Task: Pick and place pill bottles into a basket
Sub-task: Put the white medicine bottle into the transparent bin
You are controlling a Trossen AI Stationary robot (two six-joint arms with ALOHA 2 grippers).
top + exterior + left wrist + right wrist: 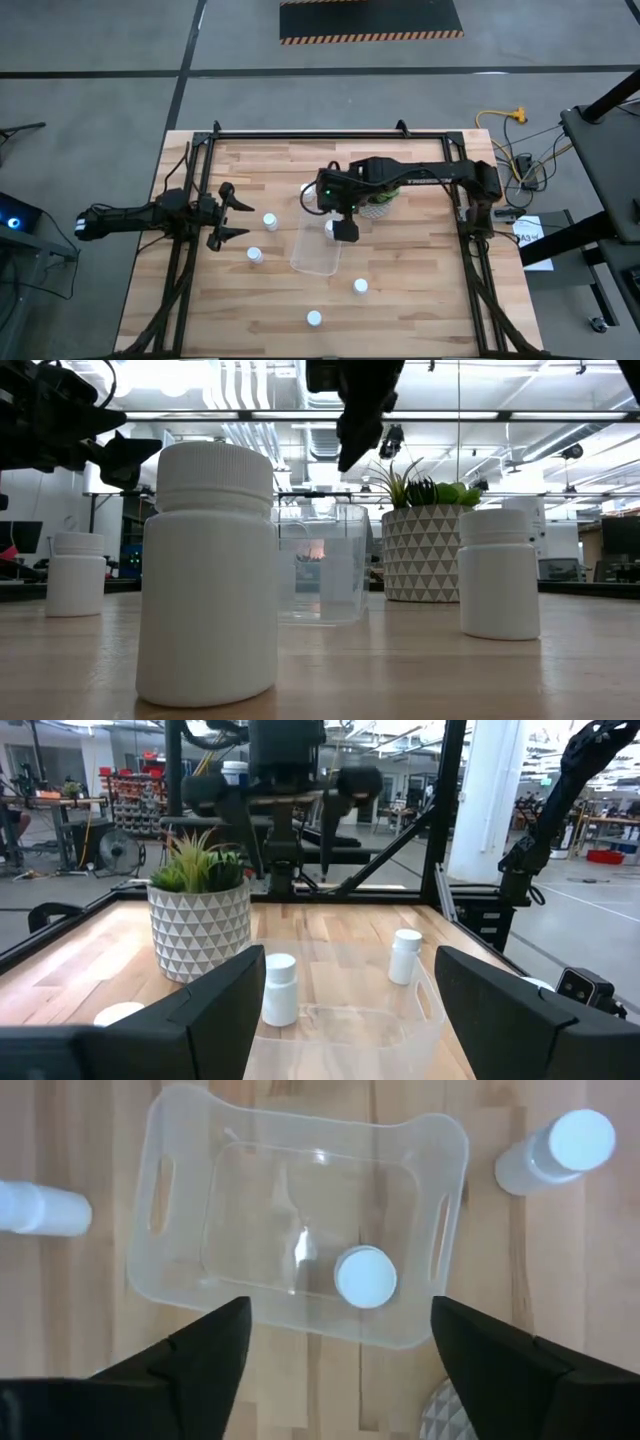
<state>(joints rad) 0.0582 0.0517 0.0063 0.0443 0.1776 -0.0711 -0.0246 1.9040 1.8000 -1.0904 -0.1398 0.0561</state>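
The clear basket [316,252] lies on the table's middle, and one white pill bottle [365,1276] stands upright inside it near one end. My right gripper [340,1330] hangs open and empty above that end of the basket [300,1230]; it also shows in the high view [345,232]. Other bottles stand upright on the wood: two left of the basket [270,221] [254,255] and two toward the near edge [360,287] [314,319]. My left gripper [240,211] waits open and empty left of the basket, above the table.
A grey patterned pot with a green succulent [377,206] stands just behind and right of the basket, under my right arm. The black frame rails [180,270] run along the table's left, right and far sides. Bare wood lies at the near left and near right.
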